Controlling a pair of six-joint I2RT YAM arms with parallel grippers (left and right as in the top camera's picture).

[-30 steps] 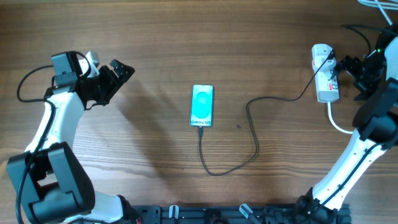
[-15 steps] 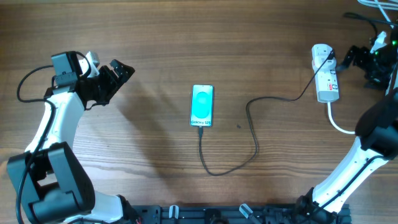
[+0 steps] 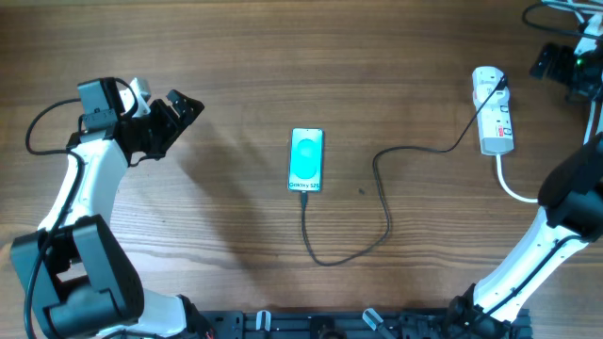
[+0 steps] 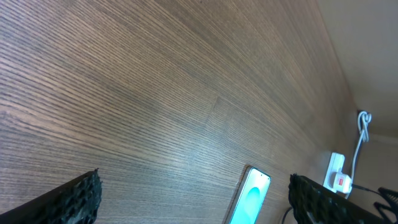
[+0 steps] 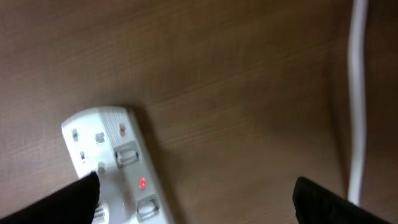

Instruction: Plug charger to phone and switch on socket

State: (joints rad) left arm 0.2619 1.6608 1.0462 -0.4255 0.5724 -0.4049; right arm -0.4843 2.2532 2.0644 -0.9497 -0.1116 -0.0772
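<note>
The phone (image 3: 306, 160) lies flat mid-table with its cyan screen up, and shows again as phone (image 4: 252, 200) in the left wrist view. The charger (image 3: 382, 202), a thin black cable, runs from the phone's bottom edge in a loop to the white plug in the socket (image 3: 493, 113). The right wrist view shows a small red light on the socket (image 5: 118, 158). My left gripper (image 3: 179, 108) hangs open, well left of the phone, holding nothing. My right gripper (image 3: 558, 64) stands open past the socket's far right, its jaws empty.
A white cord (image 3: 513, 188) curves from the socket toward the right arm's base. More white cord (image 5: 356, 93) lies right of the socket. The table's far edge and a wall run close behind the socket (image 4: 339, 177).
My right gripper has pulled away from the socket, up and to the right toward the far corner. The left arm, phone and cable have not moved.
</note>
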